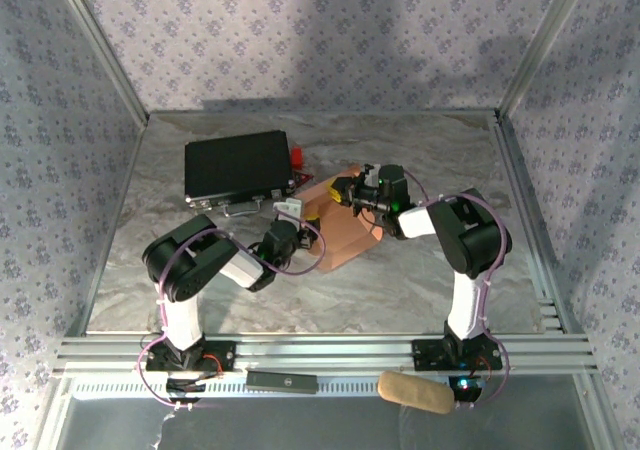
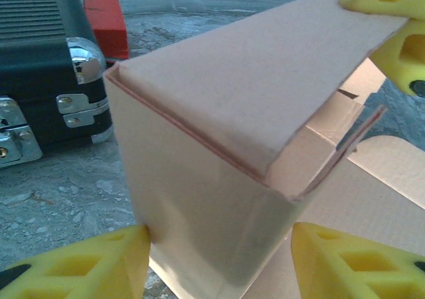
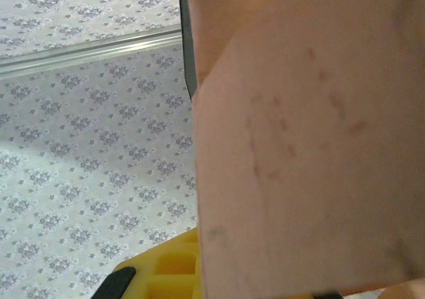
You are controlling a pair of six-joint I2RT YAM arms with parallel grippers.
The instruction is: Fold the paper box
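Cardboard of the half-folded paper box rises mid-table, near the black latched case. The right gripper is pinched tight on its top flap's edge. The left gripper has its jaws half apart astride the near corner, one pad touching and the other just beside.

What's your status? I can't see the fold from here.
Status: left gripper open, fingers astride a corner of the box. Also right gripper shut on its top flap. Partly folded, one end open. Nearby black case stands apart, not blocking.
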